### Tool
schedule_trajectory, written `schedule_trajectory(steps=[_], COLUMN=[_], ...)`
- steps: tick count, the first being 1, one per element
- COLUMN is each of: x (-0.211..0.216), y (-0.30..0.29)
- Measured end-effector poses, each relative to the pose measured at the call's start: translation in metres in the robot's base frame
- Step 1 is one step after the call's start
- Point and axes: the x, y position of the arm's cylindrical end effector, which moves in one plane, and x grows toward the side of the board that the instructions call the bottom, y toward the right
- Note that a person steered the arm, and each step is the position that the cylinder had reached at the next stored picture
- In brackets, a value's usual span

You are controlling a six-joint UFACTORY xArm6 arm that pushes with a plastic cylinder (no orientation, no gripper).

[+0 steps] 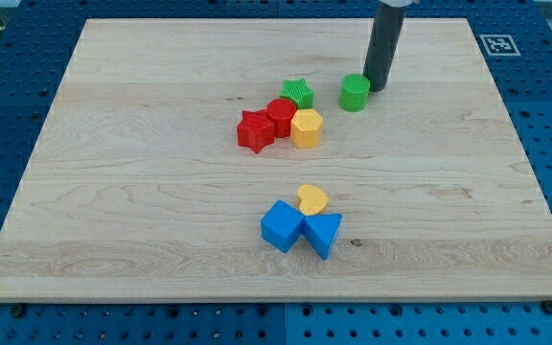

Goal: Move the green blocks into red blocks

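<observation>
A green cylinder [355, 93] stands at the upper middle of the board. My tip [377, 88] is right beside it on the view's right, touching or nearly touching it. A green star [298, 92] lies to the cylinder's left, against a red cylinder [281, 116]. A red star [255, 130] sits at the red cylinder's lower left. The green cylinder is apart from the red blocks.
A yellow hexagon [307, 127] touches the red cylinder's right side. Lower down, a yellow heart [312, 200], a blue cube [282, 226] and a blue triangle [323, 233] form a cluster. The wooden board [113, 192] lies on a blue perforated table.
</observation>
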Motion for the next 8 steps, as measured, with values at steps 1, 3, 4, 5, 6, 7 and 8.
schedule_trajectory(steps=[1,3,4,5,6,7,8], x=[0.01,0.01,0.009,0.009,0.009,0.009,0.013], y=[-0.002,0.009,0.03,0.043,0.017,-0.027,-0.061])
